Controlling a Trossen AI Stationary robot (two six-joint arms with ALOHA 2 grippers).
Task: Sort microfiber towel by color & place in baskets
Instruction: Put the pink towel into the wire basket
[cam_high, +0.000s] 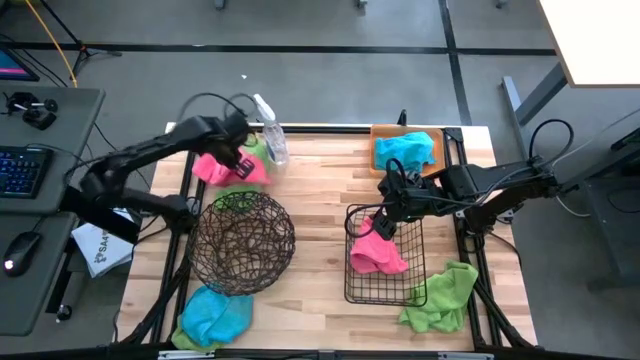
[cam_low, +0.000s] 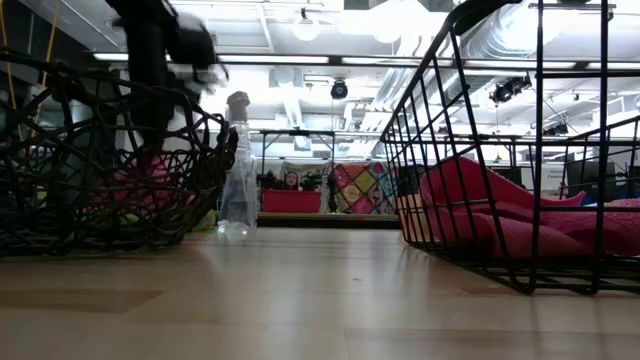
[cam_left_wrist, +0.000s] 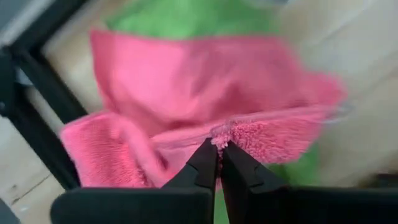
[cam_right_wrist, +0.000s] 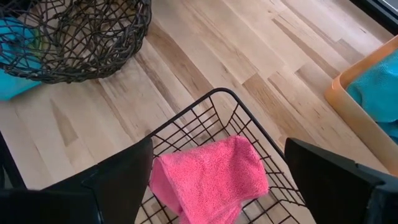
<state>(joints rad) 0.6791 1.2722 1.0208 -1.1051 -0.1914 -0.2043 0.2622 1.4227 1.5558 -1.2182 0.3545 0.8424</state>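
A pink towel (cam_high: 213, 168) lies at the table's far left, partly over a green towel (cam_high: 257, 148). My left gripper (cam_high: 243, 163) is shut on the pink towel, which also shows in the left wrist view (cam_left_wrist: 186, 81). My right gripper (cam_high: 385, 218) hangs open and empty over the far edge of the square black wire basket (cam_high: 385, 290), above another pink towel (cam_right_wrist: 211, 171) lying in it. The round woven-wire bowl (cam_high: 240, 240) stands at centre left. A blue towel (cam_high: 405, 150) lies in the orange tray (cam_high: 380, 135). Another blue towel (cam_high: 212, 315) and a green one (cam_high: 440, 295) lie near the front edge. My left gripper pinches the pink towel's hemmed edge (cam_left_wrist: 239, 132) between its two fingertips (cam_left_wrist: 205, 158). The fingers come from above, pointing down. The towel is gathered up toward the fingers, and the rest of it spreads over the green towel (cam_left_wrist: 186, 18) and the table.
A clear spray bottle (cam_high: 272, 135) stands just right of the left gripper, at the far edge. Bare wood lies between the bowl and the black basket. The black table frame (cam_high: 180, 250) runs along both sides.
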